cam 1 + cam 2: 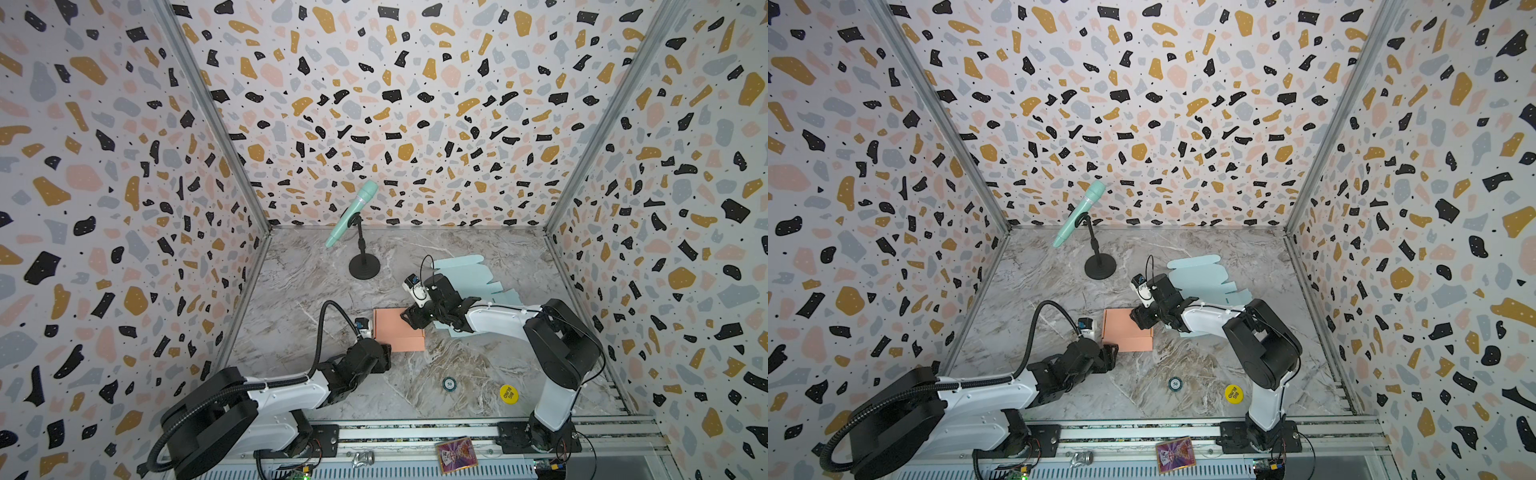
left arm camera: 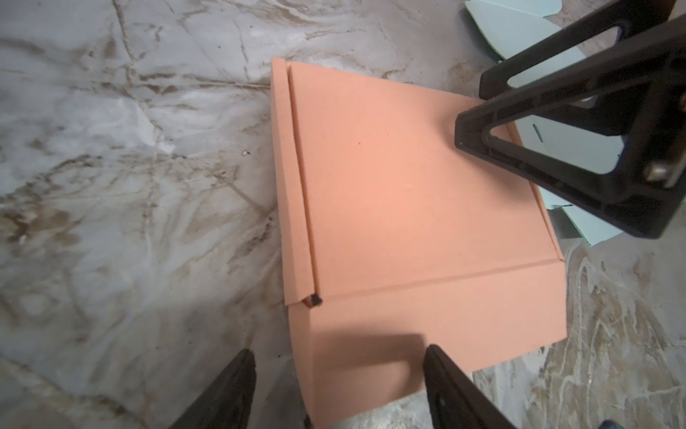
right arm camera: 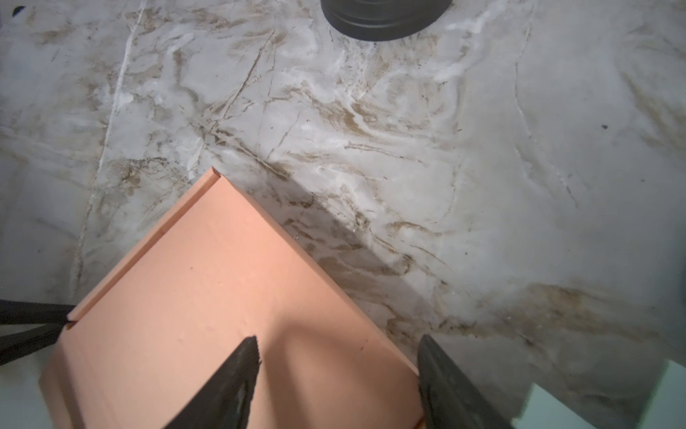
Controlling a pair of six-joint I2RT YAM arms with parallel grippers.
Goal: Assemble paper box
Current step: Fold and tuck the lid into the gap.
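A salmon-pink paper box (image 1: 397,332) (image 1: 1125,332) lies folded flat-topped on the marble table, lid down, with a narrow side strip along one edge (image 2: 293,185). My left gripper (image 1: 384,353) (image 2: 339,353) is open at the box's near-left corner, and the front flap runs between its fingers without touching them. My right gripper (image 1: 411,318) (image 3: 337,345) is open over the far-right corner. One of its fingers is above the lid (image 3: 222,315) and the other is past the edge. Its fingertips (image 2: 468,130) hang just over the lid in the left wrist view.
A pale blue flat box blank (image 1: 469,274) lies behind the right arm. A mint microphone (image 1: 353,212) on a black round-based stand (image 1: 364,266) stands at the back. A poker chip (image 1: 449,383) and a yellow disc (image 1: 508,392) lie near the front, with patterned walls on three sides.
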